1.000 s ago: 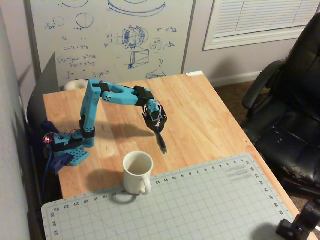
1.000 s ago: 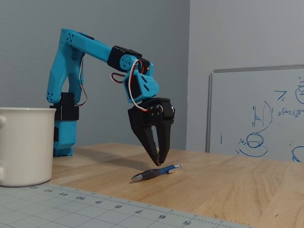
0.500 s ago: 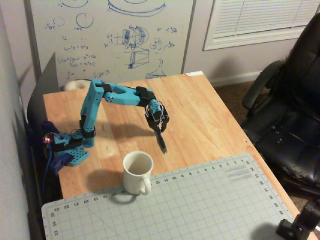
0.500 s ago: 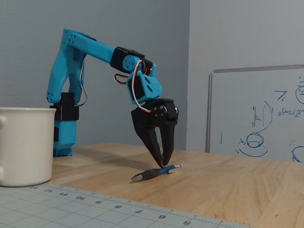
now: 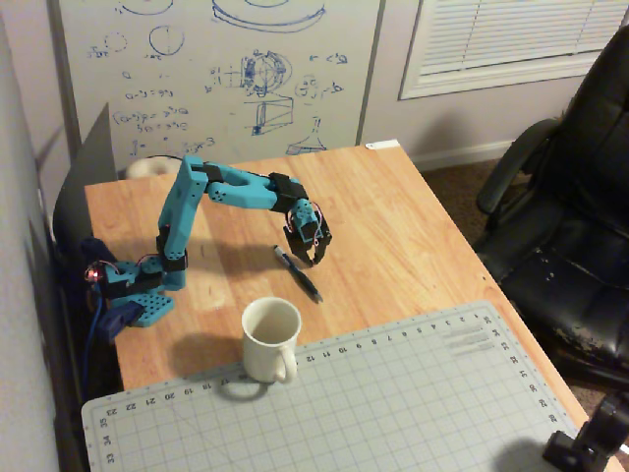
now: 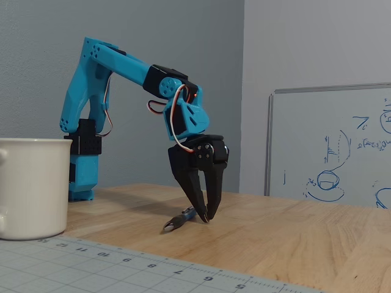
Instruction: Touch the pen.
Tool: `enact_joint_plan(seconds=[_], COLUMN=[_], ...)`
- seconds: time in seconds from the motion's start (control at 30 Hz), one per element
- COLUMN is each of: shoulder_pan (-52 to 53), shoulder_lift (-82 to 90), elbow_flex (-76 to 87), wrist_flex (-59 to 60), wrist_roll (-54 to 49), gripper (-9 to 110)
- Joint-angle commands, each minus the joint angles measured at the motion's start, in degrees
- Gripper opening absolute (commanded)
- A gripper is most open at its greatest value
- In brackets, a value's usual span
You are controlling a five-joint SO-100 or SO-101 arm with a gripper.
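Jaws down beside the pen

The gripper [image 6: 206,218] points straight down, jaws nearly closed and holding nothing, tips just beside the pen [image 5: 298,273] that lies flat on the wooden worktop [image 5: 393,211], near the white mug [image 5: 269,339] in the overhead view.

The arm [image 6: 101,91] was of bright blue printed plastic with black servo blocks at its joints, loose red-and-white wiring at the wrist, and a black two-finger gripper [image 6: 204,217] with tapered tips.
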Motion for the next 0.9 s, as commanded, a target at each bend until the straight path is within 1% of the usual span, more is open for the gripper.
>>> enact_joint_plan(seconds=[0.0,0.43,0.87], shoulder_pan=[-0.4,0.4,0.4], shoulder_lift=[10.8,12.7,12.7], elbow_flex=[-3.7,2.9,4.7], wrist_flex=[0.4,6.7,6.9], wrist_roll=[0.0,0.3,0.4], gripper=[1,1,1])
